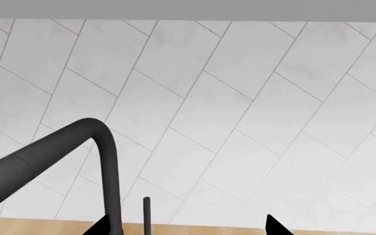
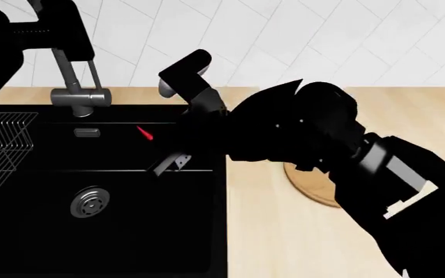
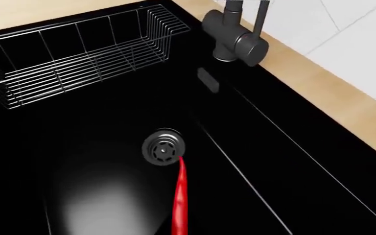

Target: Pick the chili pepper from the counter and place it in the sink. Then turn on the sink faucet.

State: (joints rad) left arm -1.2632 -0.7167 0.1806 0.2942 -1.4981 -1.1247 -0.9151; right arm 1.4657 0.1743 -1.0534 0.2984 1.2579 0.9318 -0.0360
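Chili pepper point(image 3: 180, 200), only one, red and thin, hangs over the black sink point(image 3: 96, 196), and its tip points near the one round metal drain point(image 3: 164, 147). In the head view the pepper point(image 2: 144, 133) shows as a small red streak against the back wall of the sink point(image 2: 130, 231), beside the right arm. The right gripper point(image 2: 172, 163) reaches over the sink; its jaws seem clenched on the pepper, as the right wrist view shows the pepper just under the camera. One wire rack point(image 3: 77, 63) sits at a far side of the sink. One dark faucet point(image 2: 79, 87) stands on the black back rim of the sink, with one thin lever point(image 1: 147, 213). The left gripper point(image 1: 188, 227) is near the faucet point(image 1: 57, 156); two dark tips show, apart, so its jaws are released. One round wooden plate point(image 2: 315, 188) lies on the table, partly hidden under the right arm.
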